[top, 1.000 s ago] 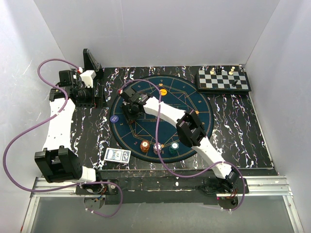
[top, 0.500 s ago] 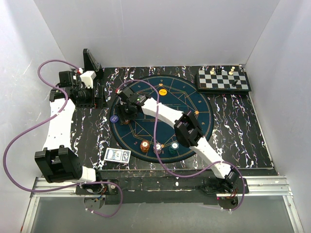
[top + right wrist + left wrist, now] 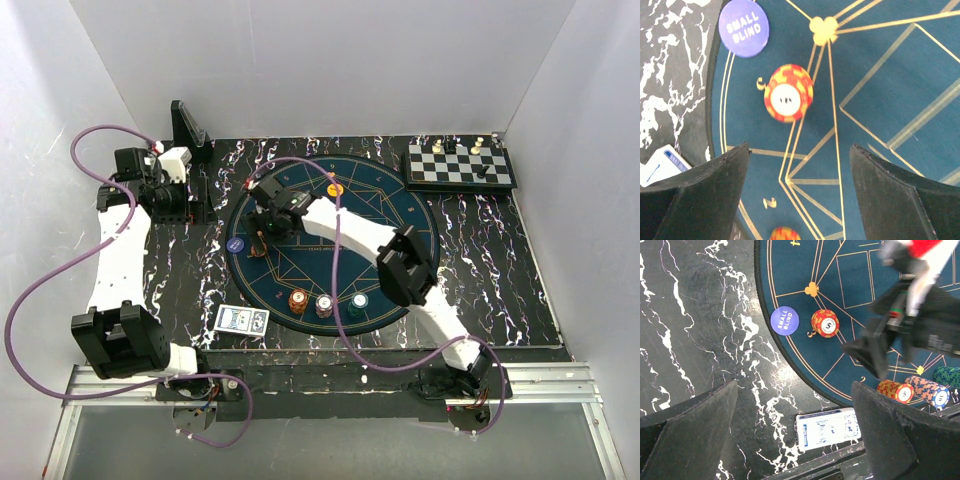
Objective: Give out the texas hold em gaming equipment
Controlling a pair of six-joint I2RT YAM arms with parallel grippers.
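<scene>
Where disc (image 3: 784,320) reads "SMALL BLIND", chip (image 3: 825,323) "5"

Right arm (image 3: 350,230) lies diagonally across the mat (image 3: 395,205), so I have no straight pass over its middle. Three chip stacks (image 3: 324,304) and the card deck (image 3: 241,319) crowd the near edge. Tabletop (image 3: 480,260) right of mat free; chessboard (image 3: 460,167) far right.

blue disc (image 3: 784,320): "SMALL BLIND" | orange chip (image 3: 825,323): "5" | mat (image 3: 880,75): "2"
</scene>
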